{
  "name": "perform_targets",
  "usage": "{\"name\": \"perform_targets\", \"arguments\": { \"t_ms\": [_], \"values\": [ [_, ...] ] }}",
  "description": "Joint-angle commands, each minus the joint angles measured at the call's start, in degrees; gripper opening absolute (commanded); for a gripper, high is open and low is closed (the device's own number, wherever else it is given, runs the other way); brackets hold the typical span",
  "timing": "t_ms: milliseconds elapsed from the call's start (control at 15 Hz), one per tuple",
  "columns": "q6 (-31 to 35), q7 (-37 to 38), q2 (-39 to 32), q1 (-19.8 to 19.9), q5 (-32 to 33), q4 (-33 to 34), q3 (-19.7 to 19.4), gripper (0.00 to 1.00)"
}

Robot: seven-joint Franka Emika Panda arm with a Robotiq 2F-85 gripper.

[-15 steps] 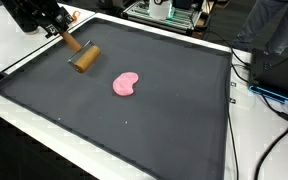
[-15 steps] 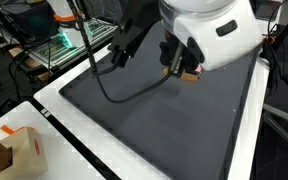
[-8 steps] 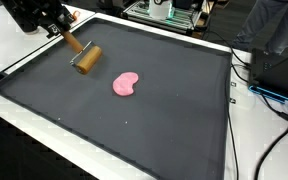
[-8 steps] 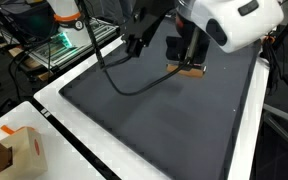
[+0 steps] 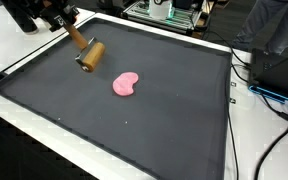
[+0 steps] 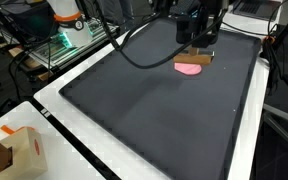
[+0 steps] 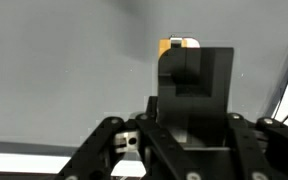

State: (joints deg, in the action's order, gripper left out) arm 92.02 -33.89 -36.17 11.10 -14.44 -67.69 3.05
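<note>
My gripper (image 5: 64,23) is at the far left corner of the black mat (image 5: 164,125), shut on the handle of a wooden roller (image 5: 90,55). The roller's cylinder hangs tilted well above the mat. A pink lump of dough (image 5: 127,85) lies on the mat a short way to the roller's right, apart from it. In an exterior view the gripper (image 6: 198,44) comes down over the roller (image 6: 203,59), with the pink dough (image 6: 190,69) just in front. The wrist view shows the black fingers filling the middle and a bit of the wooden roller (image 7: 179,43) beyond them.
The mat lies on a white table (image 5: 24,130). Black cables (image 5: 274,100) run along its right side beside dark equipment. A cardboard box (image 6: 19,150) stands at the table corner. A metal rack (image 6: 69,40) stands behind.
The gripper has carried the roller a little to the right and farther back. In an exterior view the arm has drawn away from the camera, and the pink dough now shows.
</note>
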Motion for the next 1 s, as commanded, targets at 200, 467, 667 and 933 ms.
{"name": "perform_targets", "arguments": {
  "t_ms": [200,467,667,933],
  "values": [
    [1.07,-0.84,6.53,-4.02,5.36,-5.28,0.77,0.24],
    [4.29,-0.52,10.17,-6.28,6.6,-9.62,1.28,0.24],
    [7.29,-0.51,12.91,-7.48,6.24,-13.55,1.86,0.24],
    [10.72,-0.46,16.54,-9.17,7.49,-19.77,2.1,0.24]
  ]
}}
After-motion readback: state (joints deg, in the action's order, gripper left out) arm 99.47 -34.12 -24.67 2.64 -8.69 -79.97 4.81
